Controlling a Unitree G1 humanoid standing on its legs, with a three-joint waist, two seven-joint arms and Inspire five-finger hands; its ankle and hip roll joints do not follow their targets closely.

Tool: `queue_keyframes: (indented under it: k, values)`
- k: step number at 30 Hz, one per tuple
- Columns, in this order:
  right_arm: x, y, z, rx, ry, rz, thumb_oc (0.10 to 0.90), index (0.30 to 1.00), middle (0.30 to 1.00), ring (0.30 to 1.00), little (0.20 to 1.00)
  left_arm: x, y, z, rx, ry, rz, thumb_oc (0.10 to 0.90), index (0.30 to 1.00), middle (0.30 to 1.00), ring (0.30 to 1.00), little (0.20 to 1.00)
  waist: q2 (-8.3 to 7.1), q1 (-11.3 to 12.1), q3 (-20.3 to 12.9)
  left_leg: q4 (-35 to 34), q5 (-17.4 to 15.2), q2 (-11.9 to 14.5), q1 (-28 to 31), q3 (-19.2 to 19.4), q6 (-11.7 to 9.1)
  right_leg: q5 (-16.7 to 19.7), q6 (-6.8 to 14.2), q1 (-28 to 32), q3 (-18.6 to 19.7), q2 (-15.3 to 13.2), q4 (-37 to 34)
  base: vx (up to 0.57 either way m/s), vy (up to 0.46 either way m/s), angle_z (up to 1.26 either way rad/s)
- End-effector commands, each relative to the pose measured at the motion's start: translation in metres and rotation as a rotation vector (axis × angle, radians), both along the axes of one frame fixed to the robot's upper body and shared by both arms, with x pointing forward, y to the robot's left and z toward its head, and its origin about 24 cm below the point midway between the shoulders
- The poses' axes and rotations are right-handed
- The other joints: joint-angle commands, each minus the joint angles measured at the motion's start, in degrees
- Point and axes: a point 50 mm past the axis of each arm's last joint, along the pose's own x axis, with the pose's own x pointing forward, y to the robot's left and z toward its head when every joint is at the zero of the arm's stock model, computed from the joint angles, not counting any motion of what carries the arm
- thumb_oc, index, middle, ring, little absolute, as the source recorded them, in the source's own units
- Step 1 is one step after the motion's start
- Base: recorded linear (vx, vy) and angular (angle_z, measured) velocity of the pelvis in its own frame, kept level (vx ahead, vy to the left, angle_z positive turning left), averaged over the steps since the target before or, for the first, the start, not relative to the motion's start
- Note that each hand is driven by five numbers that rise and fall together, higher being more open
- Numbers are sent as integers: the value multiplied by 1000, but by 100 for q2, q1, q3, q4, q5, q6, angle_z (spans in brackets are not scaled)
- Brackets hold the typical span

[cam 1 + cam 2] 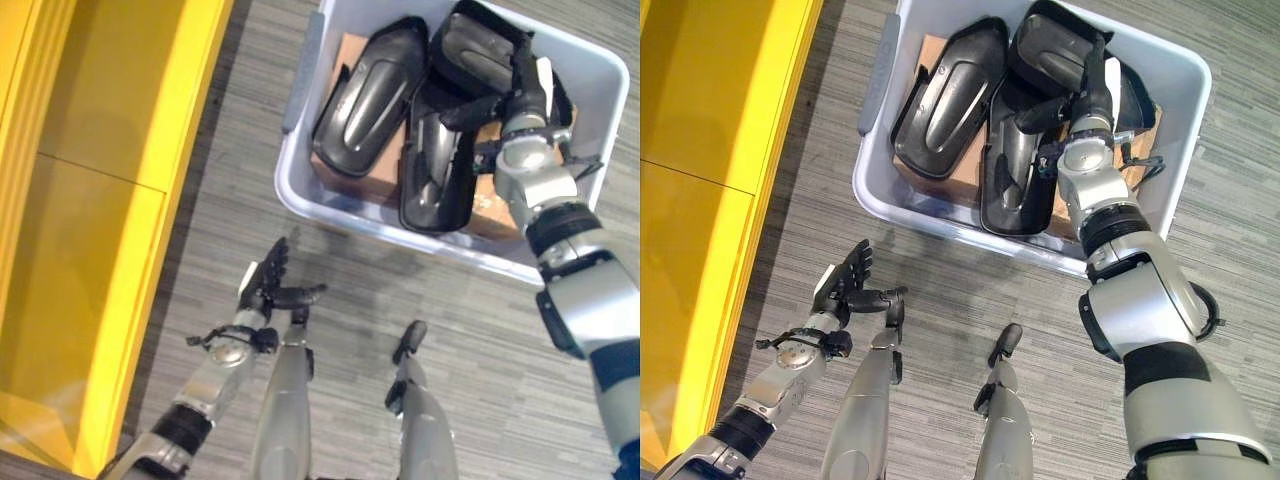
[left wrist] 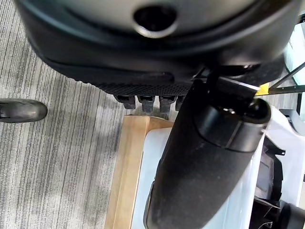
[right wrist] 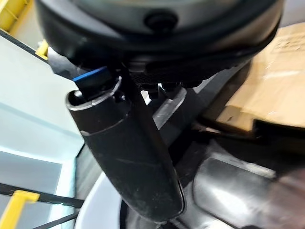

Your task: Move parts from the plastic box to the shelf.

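Note:
A pale plastic box (image 1: 400,240) stands on a brown cardboard box at the upper right. Several black moulded parts lie in it on brown cardboard (image 1: 350,50): one long part (image 1: 370,95) on the left, one (image 1: 435,170) in the middle and one (image 1: 475,45) at the far side. My right hand (image 1: 525,90) reaches into the box over the middle and far parts, fingers straight, its thumb (image 3: 128,157) standing out toward the middle part (image 3: 228,186); it holds nothing. My left hand (image 1: 262,283) hovers open over the floor in front of the box.
The yellow shelf (image 1: 90,230) runs along the left side, its front edge (image 1: 170,200) about a hand's width from my left hand. Grey striped carpet (image 1: 500,360) lies between shelf and box. A grey handle (image 1: 300,75) sits on the box's left wall.

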Motion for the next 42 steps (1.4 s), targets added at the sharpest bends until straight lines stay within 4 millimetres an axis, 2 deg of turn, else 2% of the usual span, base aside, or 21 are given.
queue_keyframes:
  k: [1,4,7,10,12,14,18,19,21,22,24,25,26,27,30,34,35,37,39,41,42]
  values:
    - [-18,15,80,-93,-276,42,900,1000,1000,1000,1000,-5,-11,21,-60,-132,-53,900,1000,1000,1000,1000,37,117,-108,-417,140,20,387,-27,40,-373,381,610,218,-299,757,0,0,0]
    - [-14,13,72,-162,-220,21,900,1000,1000,1000,1000,-4,-12,22,-61,-136,-57,900,1000,1000,1000,1000,42,112,-92,-412,163,13,350,-36,52,-384,368,581,212,-298,767,0,0,0]
    - [-8,5,56,-347,-101,-18,900,1000,1000,1000,1000,-4,-13,24,-64,-147,-66,900,1000,1000,1000,1000,32,125,-37,-393,156,16,355,-46,50,-392,370,588,220,-289,780,0,0,0]
    - [-6,-1,49,-432,-51,-41,900,1000,1000,1000,1000,-5,-13,24,-64,-150,-73,900,1000,1000,1000,1000,38,130,-12,-389,163,15,349,-53,54,-394,369,583,222,-283,788,0,0,0]
    - [-6,-9,41,-677,23,-72,900,1000,1000,1000,1000,-8,-13,24,-54,-157,-92,900,1000,1000,1000,1000,38,133,16,-397,179,8,350,-72,50,-413,367,572,224,-274,809,0,0,0]
    - [-7,-11,38,-848,60,-75,900,1000,1000,1000,1000,-9,-11,23,-42,-155,-100,900,1000,1000,1000,1000,35,130,31,-379,178,14,341,-78,49,-430,366,554,229,-273,840,0,0,0]
    - [-12,-32,32,-995,102,-129,900,1000,1000,1000,1000,-11,-11,21,-26,-155,-119,900,1000,1000,1000,1000,62,121,41,-372,176,17,345,-88,49,-460,373,538,229,-281,871,0,0,0]
    - [-12,-32,32,-995,102,-129,900,1000,1000,1000,1000,-11,-11,21,-26,-155,-119,900,1000,1000,1000,1000,63,123,42,-372,176,18,345,-88,49,-460,373,538,230,-280,872,0,0,0]
    - [-17,-42,31,-1172,129,-163,900,1000,1000,1000,1000,-10,-10,21,-8,-155,-125,900,1000,1000,1000,1000,81,119,66,-367,181,16,346,-85,46,-471,376,523,219,-291,886,0,0,0]
    - [-17,-42,31,-1172,130,-164,900,1000,1000,1000,1000,-10,-10,21,-8,-155,-125,900,1000,1000,1000,1000,83,120,67,-367,181,16,346,-85,46,-471,375,524,219,-290,887,0,0,0]
    - [-23,-53,33,-1339,152,-207,900,1000,1000,1000,1000,-10,-9,22,10,-161,-135,900,1000,1000,1000,1000,103,117,83,-349,174,16,332,-101,40,-490,385,517,203,-303,899,0,0,0]
    - [-23,-53,33,-1340,152,-207,900,1000,1000,1000,1000,-10,-9,22,10,-161,-135,900,1000,1000,1000,1000,106,117,84,-348,174,17,332,-102,40,-490,384,517,203,-303,900,0,0,0]
    - [-28,-58,37,-1476,167,-233,900,1000,1000,1000,1000,-10,-7,21,23,-160,-135,900,1000,1000,1000,1000,110,105,81,-344,169,13,336,-111,36,-512,388,512,205,-311,920,0,0,0]
    - [-28,-58,37,-1476,167,-234,900,1000,1000,1000,1000,-10,-7,21,23,-160,-135,900,1000,1000,1000,1000,113,105,82,-343,169,13,335,-113,36,-513,388,513,204,-310,921,0,0,0]
    - [-39,-76,42,-1750,249,-315,900,1000,1000,1000,1000,-10,-5,21,45,-163,-138,900,1000,1000,1000,1000,107,84,61,-322,158,12,317,-122,21,-542,402,510,168,-336,928,0,0,0]
    - [-45,-86,44,-1862,292,-347,900,1000,1000,1000,1000,-9,-5,22,48,-165,-138,900,1000,1000,1000,1000,95,79,41,-309,152,6,312,-137,17,-548,411,515,155,-346,929,0,0,0]
    - [-50,-97,43,-1925,341,-371,900,1000,1000,1000,1000,-9,-5,21,55,-161,-140,900,1000,1000,1000,1000,79,72,24,-312,153,-5,312,-141,10,-558,414,525,134,-352,922,0,0,0]
    - [-51,-100,41,-1967,359,-374,900,1000,1000,1000,1000,-9,-5,21,56,-162,-142,900,1000,1000,1000,1000,79,66,21,-309,152,-7,312,-150,6,-559,415,531,128,-354,921,0,0,0]
    - [-56,-111,32,-2052,436,-364,900,1000,1000,1000,1000,-9,-6,19,64,-155,-152,900,1000,1000,1000,1000,71,55,2,-310,150,-8,314,-168,-4,-570,424,567,95,-364,914,0,0,0]
    - [-56,-112,32,-2052,436,-363,900,1000,1000,1000,1000,-9,-6,19,64,-155,-152,900,1000,1000,1000,1000,72,55,1,-309,150,-8,313,-170,-4,-570,424,568,94,-364,914,0,0,0]
    - [-57,-115,25,-2124,483,-347,900,1000,1000,1000,1000,-9,-5,19,71,-155,-155,900,1000,1000,1000,1000,61,52,-10,-315,151,-9,321,-171,-14,-574,429,587,79,-373,904,0,0,0]
